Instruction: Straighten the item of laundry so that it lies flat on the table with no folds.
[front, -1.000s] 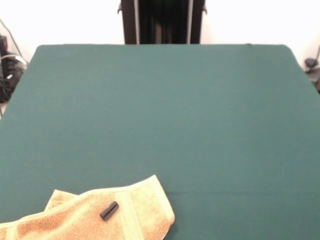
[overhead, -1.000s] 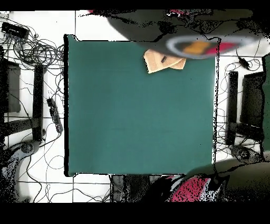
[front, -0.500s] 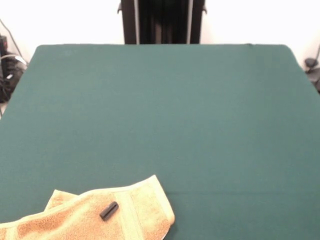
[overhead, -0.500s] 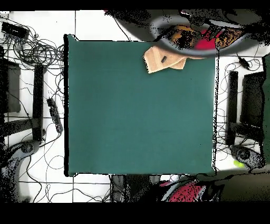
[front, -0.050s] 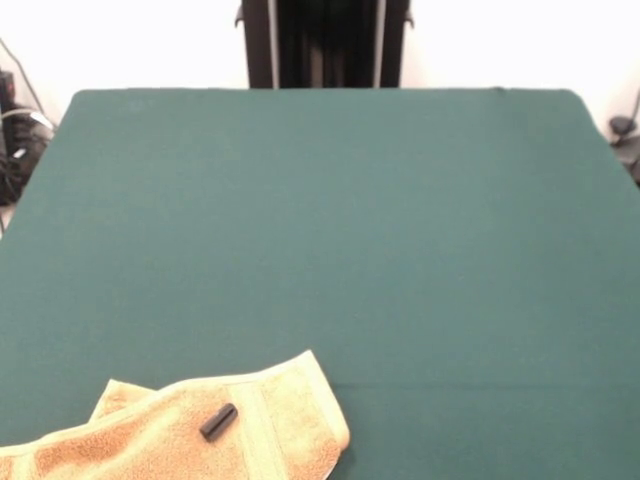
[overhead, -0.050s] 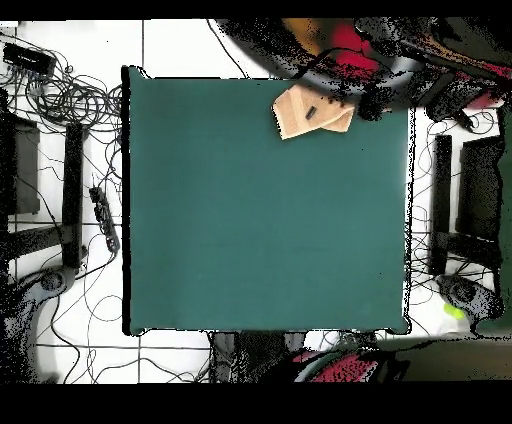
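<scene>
Front view: towel (front, -0.050s: 190, 430) sits bunched at lower left of the frame on the green table (front, -0.050s: 350, 230), running off the bottom edge, ribbed band toward its right end. Small black cylinder (front, -0.050s: 218, 421) lies on top of it. My tool isn't visible.

Overhead view: towel (overhead, -0.050s: 305, 113) at top edge of table (overhead, -0.050s: 260, 220), right of centre, folded. My tool isn't visible here either, so I can't tell its state.

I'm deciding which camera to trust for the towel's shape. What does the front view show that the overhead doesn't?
Only the front view shows the towel's ribbed band and a folded-under corner, though its near end is cut off. Only the overhead shows the whole table with the towel at one edge and the floor cables. Both show the black cylinder on the towel; neither shows the pincer.
</scene>
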